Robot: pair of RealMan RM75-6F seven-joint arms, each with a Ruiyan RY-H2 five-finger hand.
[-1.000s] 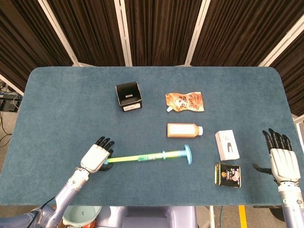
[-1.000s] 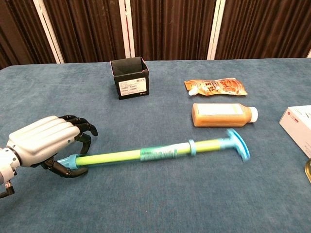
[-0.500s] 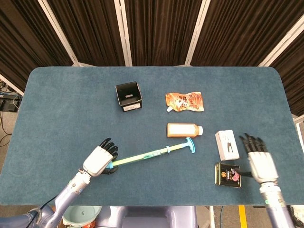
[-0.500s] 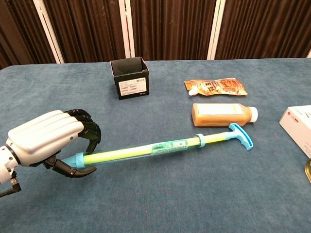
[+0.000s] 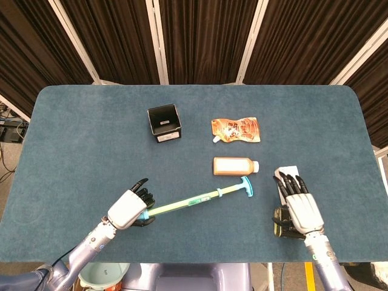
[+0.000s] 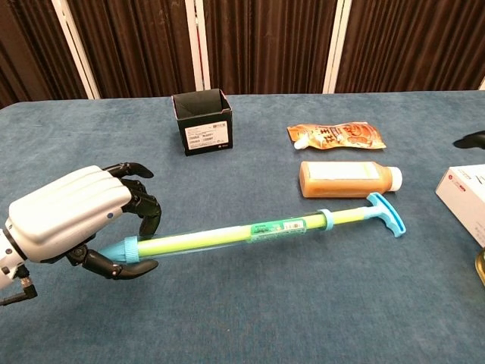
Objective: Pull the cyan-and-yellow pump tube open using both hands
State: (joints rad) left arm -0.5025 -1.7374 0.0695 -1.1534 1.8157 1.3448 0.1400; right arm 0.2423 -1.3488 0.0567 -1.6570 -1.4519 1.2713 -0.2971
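The cyan-and-yellow pump tube (image 5: 195,200) (image 6: 250,232) is lifted off the blue table, slanting up to the right. My left hand (image 5: 128,209) (image 6: 72,214) grips its cyan left end. The tube's cyan T-handle (image 5: 245,186) (image 6: 386,214) is at the right end, just in front of the orange bottle. My right hand (image 5: 300,206) is open with its fingers spread, over the gold tin and white box, well right of the handle. Only a fingertip (image 6: 470,141) of it shows at the chest view's right edge.
A black open box (image 5: 164,123) (image 6: 201,121) stands at the back. An orange pouch (image 5: 236,130) (image 6: 336,135) and an orange bottle (image 5: 235,165) (image 6: 348,178) lie right of centre. A white box (image 5: 284,177) (image 6: 464,196) and a gold tin (image 5: 280,223) sit under my right hand.
My left hand has raised the tube and shifted it slightly right, tilting the handle end up. My right hand has moved left from the table's right edge to over the tin and white box.
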